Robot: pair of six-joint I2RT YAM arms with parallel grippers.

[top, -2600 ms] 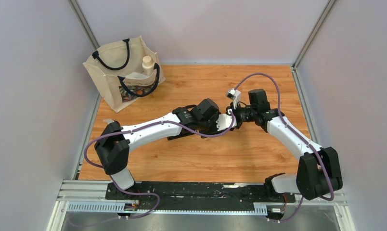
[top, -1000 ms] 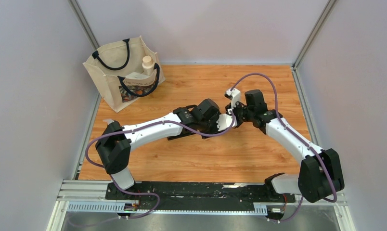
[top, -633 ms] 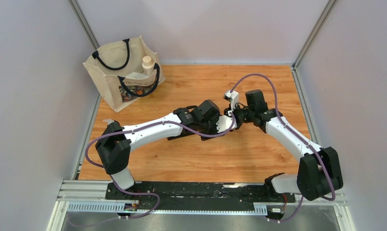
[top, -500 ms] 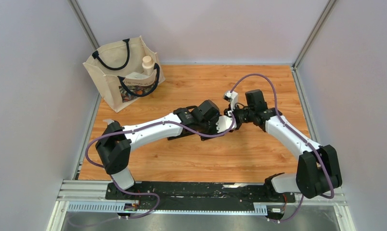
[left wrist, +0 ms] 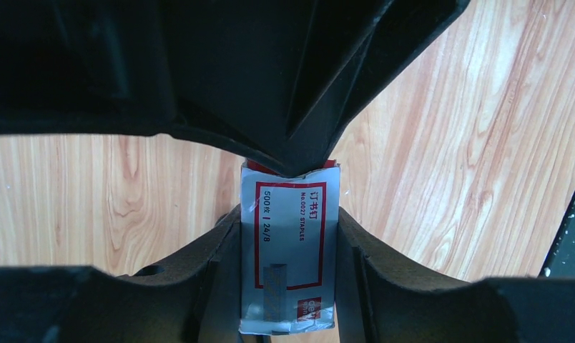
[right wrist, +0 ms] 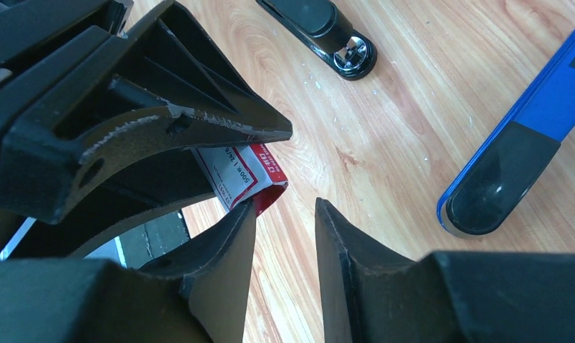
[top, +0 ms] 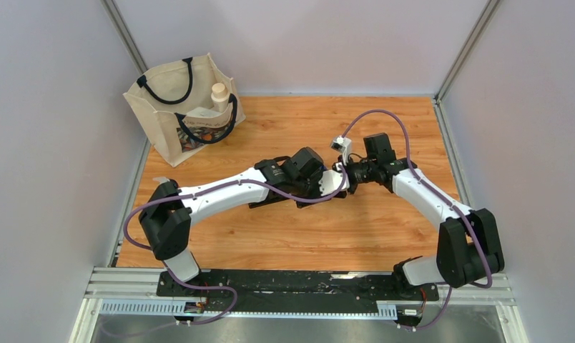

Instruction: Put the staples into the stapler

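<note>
The staples box (left wrist: 288,250), white with red print, is clamped between my left gripper's (left wrist: 288,239) two fingers and held above the wood table. It also shows in the right wrist view (right wrist: 242,175), with its red end sticking out. My right gripper (right wrist: 286,207) is open; its left fingertip (right wrist: 245,214) touches that red end, and nothing is between its jaws. The blue stapler (right wrist: 528,121) with a black tip lies on the table to the right. In the top view both grippers meet at mid-table (top: 338,177) and hide the box and the stapler.
An all-black stapler (right wrist: 320,28) lies on the table beyond the grippers. A canvas tote bag (top: 188,107) with a bottle in it stands at the back left. Grey walls close in the table on three sides.
My right gripper has shifted a little left, closer to the left gripper and the box end. The left arm keeps its hold and has barely moved.
</note>
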